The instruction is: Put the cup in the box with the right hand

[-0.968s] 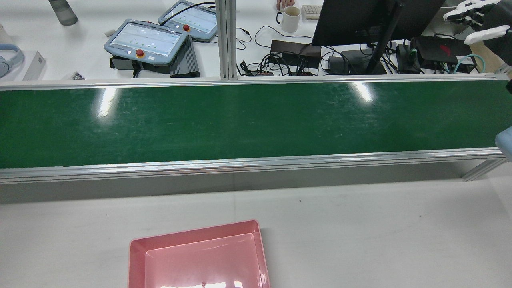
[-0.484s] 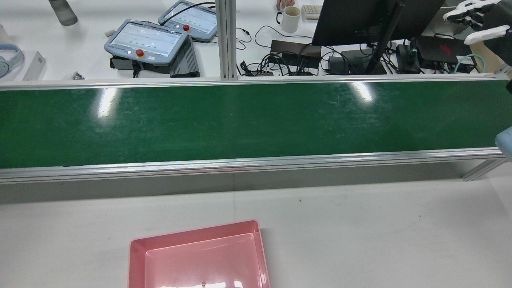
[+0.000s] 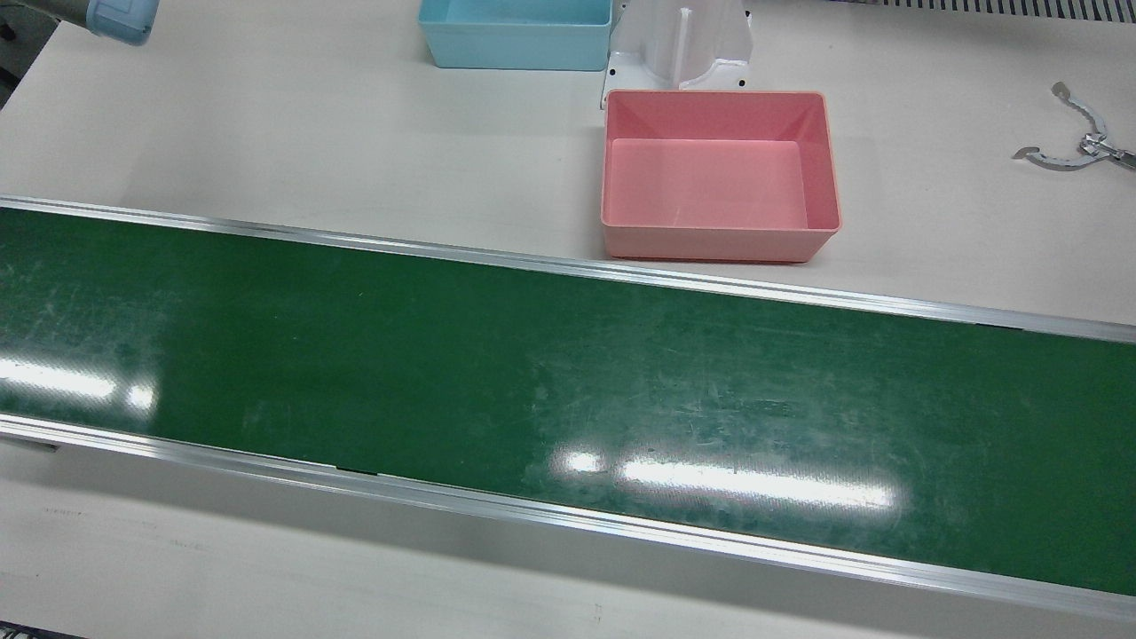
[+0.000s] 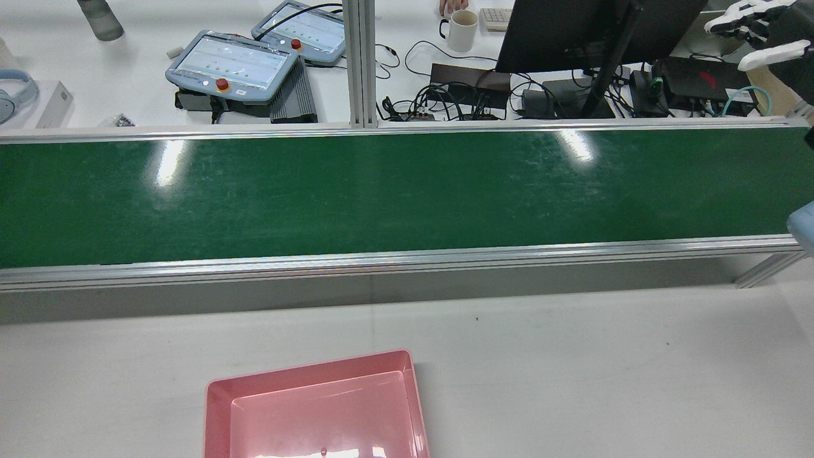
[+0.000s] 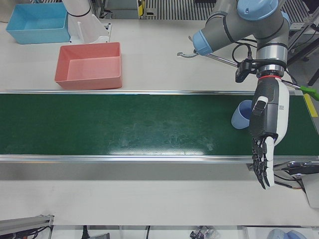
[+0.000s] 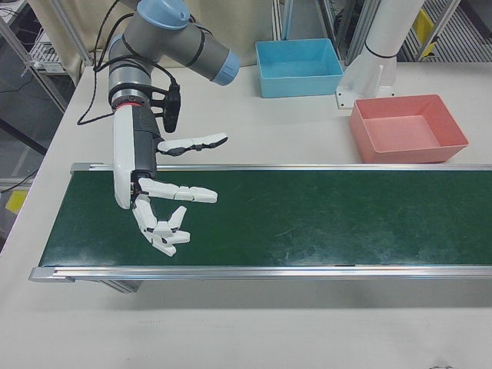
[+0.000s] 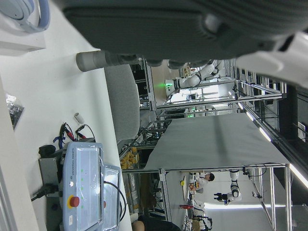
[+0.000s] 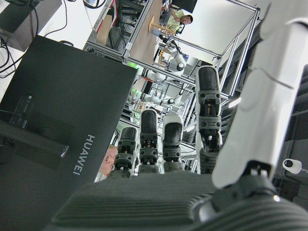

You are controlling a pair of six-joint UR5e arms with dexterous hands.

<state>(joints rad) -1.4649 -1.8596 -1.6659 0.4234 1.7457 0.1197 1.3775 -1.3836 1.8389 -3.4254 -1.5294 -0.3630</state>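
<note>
A light blue cup sits on the green belt near its right end in the left-front view, partly hidden behind my left hand. That hand hangs over the belt's near edge, open, fingers nearly level. My right hand hovers over the belt's other end, open with fingers spread and nothing in it; it also shows at the rear view's top right. The pink box stands empty on the white table beside the belt, far from both hands.
A blue box and a white pedestal stand behind the pink box. Metal tongs lie on the table. Beyond the belt are teach pendants, a monitor, cables and a white mug.
</note>
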